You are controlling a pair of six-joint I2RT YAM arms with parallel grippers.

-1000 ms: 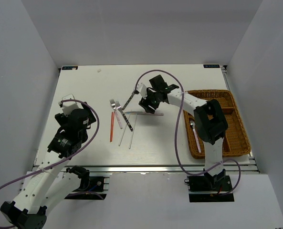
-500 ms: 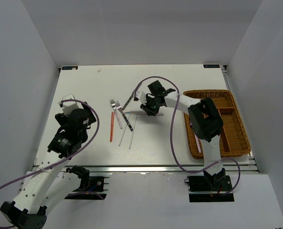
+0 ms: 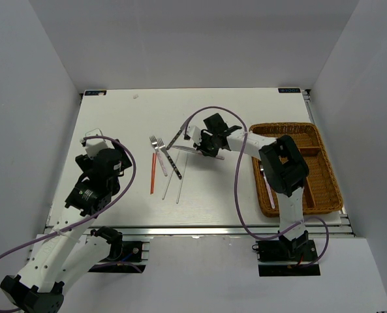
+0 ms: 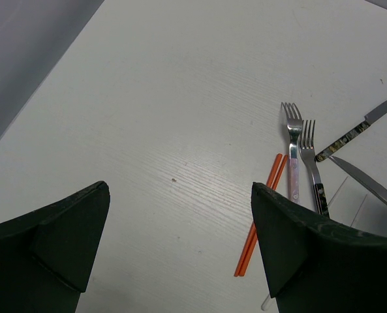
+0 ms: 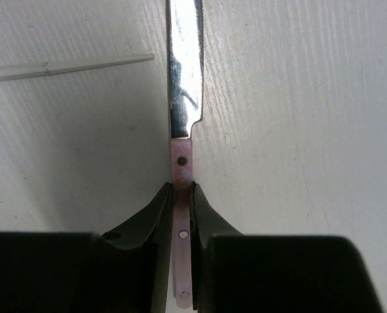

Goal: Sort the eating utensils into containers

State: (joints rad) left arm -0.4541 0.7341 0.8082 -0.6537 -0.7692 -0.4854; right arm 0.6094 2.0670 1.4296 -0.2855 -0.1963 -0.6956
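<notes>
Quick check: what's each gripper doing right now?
Left gripper: open, holding nothing.
Right gripper: shut on the pink-handled knife, at its handle.

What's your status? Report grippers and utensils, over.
Right gripper shut on pink-handled knife. Left gripper open, empty. White chopstick tip close beside blade.

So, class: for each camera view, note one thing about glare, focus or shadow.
Right wrist: the knife blade flares white with glare; the right gripper pinching its pink handle looks dark and soft-edged. Left wrist: the left gripper shows as black, featureless fingers; the forks beyond are sharp. Top external: the table is evenly lit, shadows faint.
</notes>
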